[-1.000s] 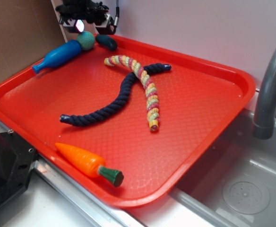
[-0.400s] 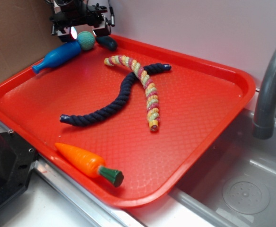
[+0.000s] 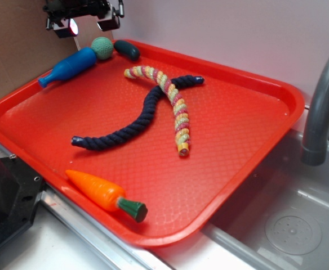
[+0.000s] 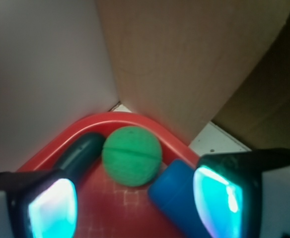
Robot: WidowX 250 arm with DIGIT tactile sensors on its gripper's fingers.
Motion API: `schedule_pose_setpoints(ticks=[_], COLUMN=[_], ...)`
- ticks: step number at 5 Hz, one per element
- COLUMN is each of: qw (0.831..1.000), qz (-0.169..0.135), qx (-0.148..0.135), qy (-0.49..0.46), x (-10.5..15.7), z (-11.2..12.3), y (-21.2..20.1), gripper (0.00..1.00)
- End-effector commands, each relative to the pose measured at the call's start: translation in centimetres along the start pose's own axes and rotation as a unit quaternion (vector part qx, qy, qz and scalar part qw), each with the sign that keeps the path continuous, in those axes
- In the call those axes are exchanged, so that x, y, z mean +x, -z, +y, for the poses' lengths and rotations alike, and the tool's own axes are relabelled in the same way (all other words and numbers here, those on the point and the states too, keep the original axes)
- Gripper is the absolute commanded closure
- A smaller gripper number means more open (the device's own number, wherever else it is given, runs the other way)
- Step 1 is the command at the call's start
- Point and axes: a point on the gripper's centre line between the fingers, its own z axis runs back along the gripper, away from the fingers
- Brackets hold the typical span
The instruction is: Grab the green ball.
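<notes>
Two fingertips spread wide — the gripper hangs above the tray's far corner, holding nothing. Green ball sits there, touching the blue bottle toy, dark green oblong toy just beside it.

green ball | round, knitted | resting in tray's far corner

You're getting even, soft daylight in the exterior view, with pale glare on the glossy red plastic tray and short shadows under the toys. In your wrist view the jaws blur, their pads glowing cyan; the knitted pale green ball looks soft, slightly fuzzy.
</notes>
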Motion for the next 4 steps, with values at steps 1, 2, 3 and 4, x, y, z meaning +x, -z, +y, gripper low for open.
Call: schedule_pose_setpoints(ticks=[1,2,3,4], qw=[1.000,1.000,1.000,1.000], qz=[0.000,0.008,0.015,0.014], qx=[0.006,0.008,0.016,0.013], qy=[-0.021,-0.014,-0.001,-0.005], x=[1.8,1.8,1.5,1.3], z=[2.3,1.7,1.2,1.0], y=[0.5,1.8,2.6,3.0], gripper=[0.00,0.00,0.00,1.00])
